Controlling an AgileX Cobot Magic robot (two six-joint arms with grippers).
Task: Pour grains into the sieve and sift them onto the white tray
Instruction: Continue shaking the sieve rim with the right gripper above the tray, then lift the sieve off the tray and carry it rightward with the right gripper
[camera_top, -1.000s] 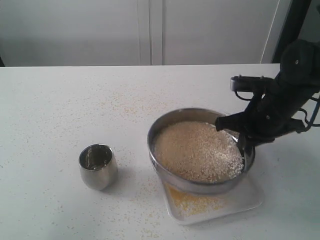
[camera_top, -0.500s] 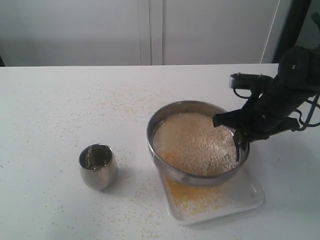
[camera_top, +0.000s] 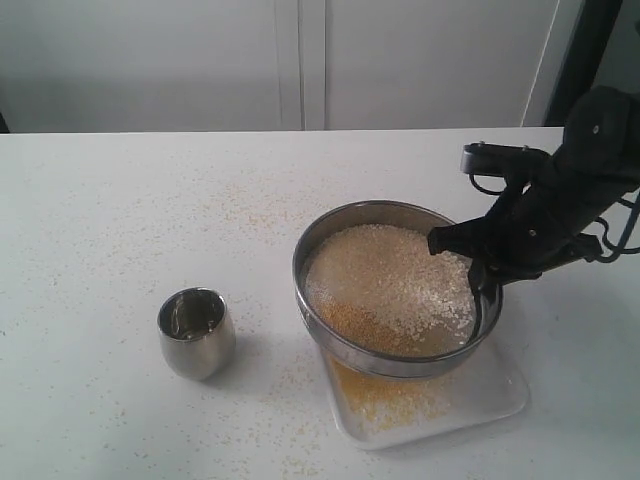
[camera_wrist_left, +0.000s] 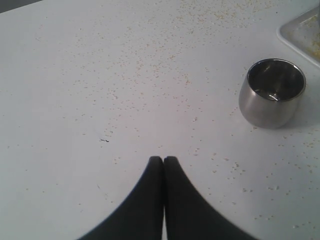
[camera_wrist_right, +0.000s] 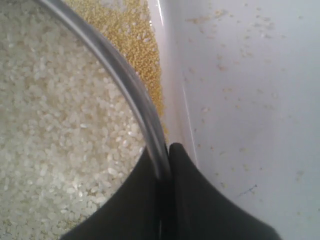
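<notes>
The wide steel sieve (camera_top: 330, 240) hangs just above the white tray (camera_top: 500, 385), holding pale rice-like grains (camera_top: 400, 275). My right gripper (camera_top: 478, 285) is shut on the sieve's right rim (camera_wrist_right: 125, 82). In the right wrist view one finger sits inside over the grains (camera_wrist_right: 55, 130) and the other outside, with the tray's rim (camera_wrist_right: 175, 95) below. Yellow meal (camera_top: 375, 392) lies on the tray under the sieve, also showing as yellow meal (camera_wrist_right: 135, 40) beyond the rim. My left gripper (camera_wrist_left: 163, 160) is shut and empty over bare table, apart from the cup; it is out of the exterior view.
A small rounded steel cup (camera_top: 196, 331) stands upright and empty left of the sieve, seen too as the cup (camera_wrist_left: 272, 92) in the left wrist view. Sparse crumbs are scattered over the white table (camera_top: 150, 210).
The sieve has been shaken: it tilted up toward the back, then levelled. The grains have shifted, a darker yellow patch shows at the near left of the mesh, and more meal lies on the tray.
</notes>
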